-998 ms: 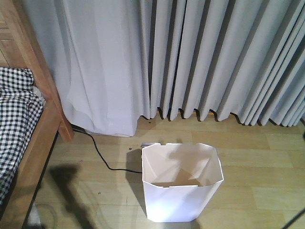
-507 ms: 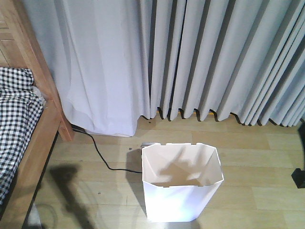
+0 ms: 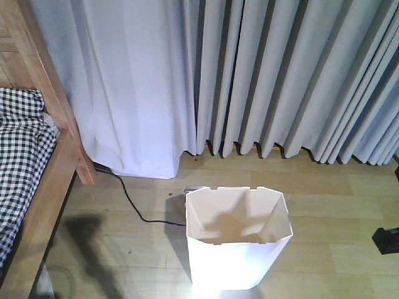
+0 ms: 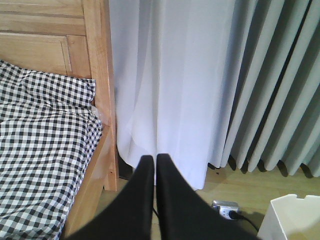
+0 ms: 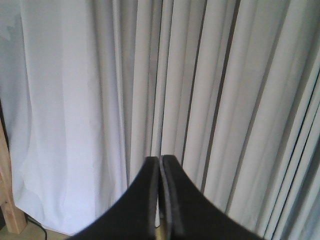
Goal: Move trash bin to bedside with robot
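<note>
The white trash bin point(image 3: 232, 265) stands upright on the wood floor, right of the bed; one corner of it point(image 4: 296, 218) shows in the left wrist view. The bed has a light-brown wooden frame point(image 3: 45, 202) and checked bedding point(image 3: 19, 156), seen closer in the left wrist view as frame point(image 4: 102, 95) and bedding point(image 4: 45, 145). My left gripper point(image 4: 155, 158) is shut on nothing, pointing at the floor between bedpost and curtain. My right gripper point(image 5: 160, 159) is shut on nothing, facing the curtain. A black part of the robot arm point(image 3: 388, 240) shows at the right edge.
Grey-white curtains point(image 3: 249, 75) hang to the floor behind the bin. A power strip point(image 3: 194, 188) lies just behind the bin, also seen in the left wrist view point(image 4: 226, 209), and a black cable point(image 3: 134, 205) runs from it towards the bedpost.
A black arm part came into view at the right edge and has since dropped a little. The shadow inside the bin has shifted. The bin itself stays put.
</note>
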Controlling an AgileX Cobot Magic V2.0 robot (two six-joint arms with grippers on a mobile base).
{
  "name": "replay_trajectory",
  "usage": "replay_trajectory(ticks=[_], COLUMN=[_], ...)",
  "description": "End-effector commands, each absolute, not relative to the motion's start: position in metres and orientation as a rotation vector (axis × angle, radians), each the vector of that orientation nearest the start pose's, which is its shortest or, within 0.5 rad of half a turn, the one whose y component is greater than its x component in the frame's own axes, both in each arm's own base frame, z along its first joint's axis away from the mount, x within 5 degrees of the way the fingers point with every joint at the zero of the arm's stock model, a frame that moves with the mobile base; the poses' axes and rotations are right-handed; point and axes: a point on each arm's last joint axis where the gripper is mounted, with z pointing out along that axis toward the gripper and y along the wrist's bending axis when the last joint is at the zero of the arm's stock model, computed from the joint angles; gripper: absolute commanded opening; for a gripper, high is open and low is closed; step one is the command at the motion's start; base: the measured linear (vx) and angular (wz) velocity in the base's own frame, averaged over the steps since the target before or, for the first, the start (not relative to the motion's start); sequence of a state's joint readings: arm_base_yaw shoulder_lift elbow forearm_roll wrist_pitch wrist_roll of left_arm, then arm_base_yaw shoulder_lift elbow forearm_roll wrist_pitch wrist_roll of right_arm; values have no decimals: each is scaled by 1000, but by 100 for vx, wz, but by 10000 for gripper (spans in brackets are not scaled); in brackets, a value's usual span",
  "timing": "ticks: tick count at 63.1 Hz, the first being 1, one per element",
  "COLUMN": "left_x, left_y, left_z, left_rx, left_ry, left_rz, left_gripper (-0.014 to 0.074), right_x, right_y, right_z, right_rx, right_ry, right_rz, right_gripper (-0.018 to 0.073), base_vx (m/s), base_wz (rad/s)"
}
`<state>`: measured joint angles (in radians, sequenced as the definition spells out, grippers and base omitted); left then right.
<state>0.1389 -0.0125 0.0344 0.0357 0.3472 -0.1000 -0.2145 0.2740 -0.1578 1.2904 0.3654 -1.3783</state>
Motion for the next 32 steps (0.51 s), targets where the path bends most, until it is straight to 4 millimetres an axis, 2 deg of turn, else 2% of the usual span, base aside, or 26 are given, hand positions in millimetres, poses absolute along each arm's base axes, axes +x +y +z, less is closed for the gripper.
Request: replay_trajectory(ticks=[1, 14, 26, 32], left_x=[53, 53, 53, 53], left_y=[8, 8, 8, 8], left_z=[176, 176, 176, 176], left_rx=[-191, -191, -191, -191], left_ry=[1766, 1766, 1766, 1766], left_rz=[54, 54, 54, 54], left_gripper=[-6, -6, -6, -6], right_x=[80, 81, 79, 76], right_y=[13, 7, 3, -1], right_z=[250, 253, 249, 248], right_rx=[-149, -39, -92, -32], right_ry=[1659, 1628, 1672, 1677], right_rz=[49, 39, -73, -106], right_gripper=[-9, -9, -9, -9], base_vx=[0, 0, 0, 0], base_wz=[0, 0, 0, 0])
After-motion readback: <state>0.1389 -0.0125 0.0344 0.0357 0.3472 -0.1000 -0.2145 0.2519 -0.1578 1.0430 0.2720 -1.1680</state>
